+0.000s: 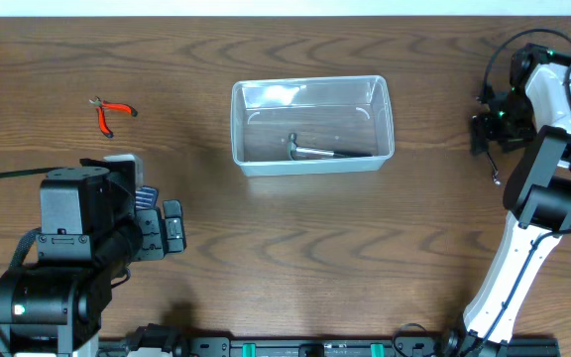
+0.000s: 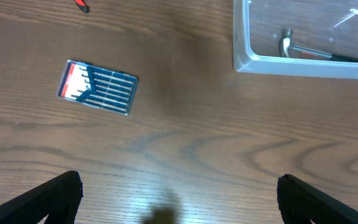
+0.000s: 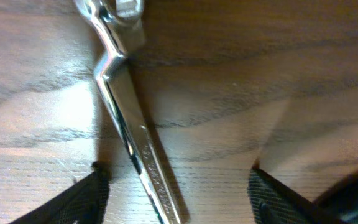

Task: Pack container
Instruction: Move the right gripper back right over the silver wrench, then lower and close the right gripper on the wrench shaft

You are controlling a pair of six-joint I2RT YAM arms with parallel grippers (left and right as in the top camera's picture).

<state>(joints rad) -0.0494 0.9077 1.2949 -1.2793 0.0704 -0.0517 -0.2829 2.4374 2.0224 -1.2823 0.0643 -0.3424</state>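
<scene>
The clear container [image 1: 310,166] stands at the table's middle with a metal hammer [image 1: 315,152] inside; both also show in the left wrist view, the container [image 2: 291,65] and the hammer [image 2: 288,45]. My left gripper [image 2: 179,199] is open and empty above bare table, near the front left [image 1: 162,226]. My right gripper [image 3: 179,196] is open, low over the table at the far right [image 1: 486,134]. A shiny wrench [image 3: 135,137] lies flat between its fingers, nearer the left one.
A small flat case of bits [image 2: 98,87] lies on the table left of the container, mostly hidden under my left arm in the overhead view. Red-handled pliers [image 1: 112,112] lie at the far left.
</scene>
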